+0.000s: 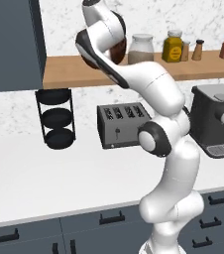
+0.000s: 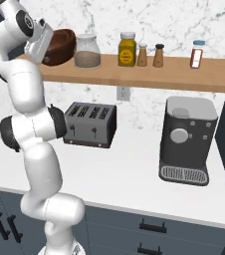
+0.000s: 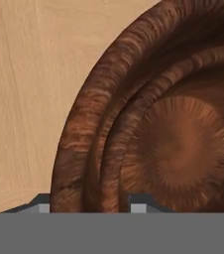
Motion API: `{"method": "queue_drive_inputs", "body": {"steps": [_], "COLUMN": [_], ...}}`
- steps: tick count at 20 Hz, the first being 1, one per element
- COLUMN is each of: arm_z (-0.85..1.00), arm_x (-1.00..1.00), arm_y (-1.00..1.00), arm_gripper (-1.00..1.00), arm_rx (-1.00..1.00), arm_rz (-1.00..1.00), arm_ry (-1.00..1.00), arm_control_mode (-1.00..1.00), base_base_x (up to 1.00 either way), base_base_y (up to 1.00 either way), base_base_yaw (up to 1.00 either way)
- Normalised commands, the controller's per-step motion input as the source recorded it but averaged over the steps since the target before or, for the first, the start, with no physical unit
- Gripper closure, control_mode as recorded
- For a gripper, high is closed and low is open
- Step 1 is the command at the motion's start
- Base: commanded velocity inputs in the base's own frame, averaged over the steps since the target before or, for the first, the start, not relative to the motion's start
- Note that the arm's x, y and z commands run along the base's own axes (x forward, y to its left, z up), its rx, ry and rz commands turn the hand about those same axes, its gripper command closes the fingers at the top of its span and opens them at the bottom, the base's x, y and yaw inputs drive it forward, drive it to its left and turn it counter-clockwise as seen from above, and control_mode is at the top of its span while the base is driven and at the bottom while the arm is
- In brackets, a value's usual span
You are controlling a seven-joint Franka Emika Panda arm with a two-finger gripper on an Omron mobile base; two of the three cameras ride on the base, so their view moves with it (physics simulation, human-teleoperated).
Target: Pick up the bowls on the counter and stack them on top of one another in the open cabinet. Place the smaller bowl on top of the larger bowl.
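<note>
- Marble-backed kitchen with a white counter [image 1: 44, 178], toaster [image 2: 90, 123] and coffee machine [image 2: 186, 139] on it
- bowl [image 2: 59, 46] sits tilted up by the wooden shelf [image 2: 149, 74], right at the gripper [image 3: 90, 206]
- hand view looks like two nested rims; fingers [image 3: 138, 204] straddle the rim, can't tell if they're clamped
- glossy, stiff, probably slippery, so pinch the rim wall

A tan wooden shelf [image 2: 184, 74] runs along the marbled wall, carrying a glass jar with a grey lid [image 2: 87, 51], a yellow jar [image 2: 127, 49], two small brown shakers [image 2: 150, 55] and a red-filled spice bottle [image 2: 197, 54]. Below stand a dark four-slot toaster [image 2: 90, 123], a grey coffee machine [image 2: 188, 139] to its right, and a black three-tier rack [image 1: 57, 118] far left
</note>
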Motion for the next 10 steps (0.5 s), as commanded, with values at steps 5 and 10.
{"method": "queue_drive_inputs", "body": {"steps": [5, 10], "arm_z": [-0.01, -0.09], "arm_x": [-0.09, -0.92], "arm_y": [0.00, -0.06], "arm_gripper": [-1.00, -1.00], "arm_rx": [-0.02, 0.00], "arm_rz": [0.00, 0.00], "arm_ry": [-0.07, -0.14], "arm_control_mode": [-1.00, -1.00], "base_base_x": [0.00, 0.00], "base_base_y": [0.00, 0.00], "base_base_yaw": [0.00, 0.00]}}
